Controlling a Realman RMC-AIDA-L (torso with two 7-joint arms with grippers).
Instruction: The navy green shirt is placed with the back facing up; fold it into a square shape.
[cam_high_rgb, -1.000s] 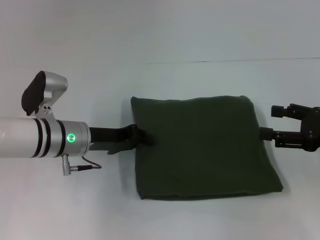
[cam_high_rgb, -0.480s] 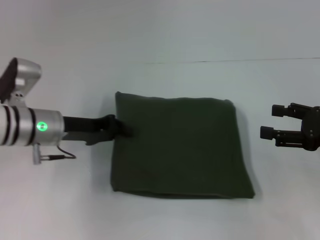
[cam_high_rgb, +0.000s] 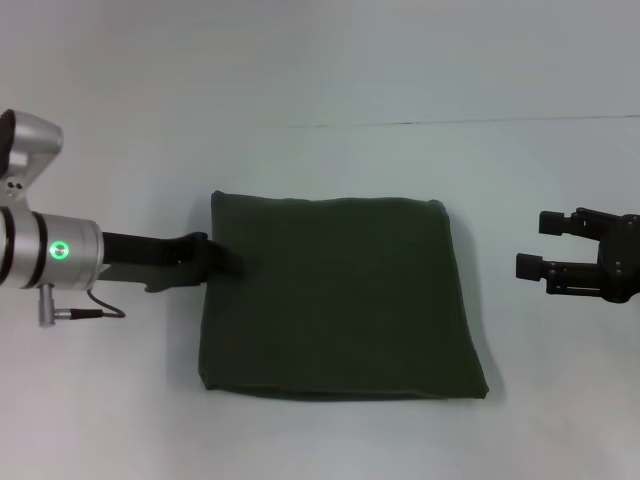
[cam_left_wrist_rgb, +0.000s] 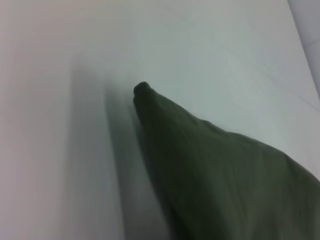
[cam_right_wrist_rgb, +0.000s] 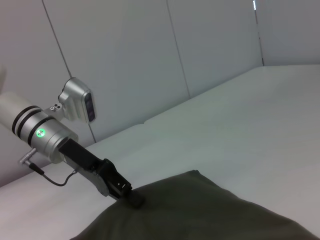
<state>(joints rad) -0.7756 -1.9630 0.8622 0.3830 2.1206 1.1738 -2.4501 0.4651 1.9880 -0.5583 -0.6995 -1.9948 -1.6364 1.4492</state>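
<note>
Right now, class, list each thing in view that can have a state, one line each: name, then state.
Shirt: folded into a rough square, flat on the table, plain side up.
Left gripper: shut on the shirt's left edge.
Right gripper: open, apart from the shirt, holding nothing.

Our head camera looks down on the white table; both wrist cameras sit low, sharing the folded dark olive-green cotton shirt.

A plain white table fills the head view, with a thin dark seam crossing it toward the far edge. In the right wrist view, pale grey wall panels with narrow vertical joints rise behind the table's far edge. Lighting is soft and even.
</note>
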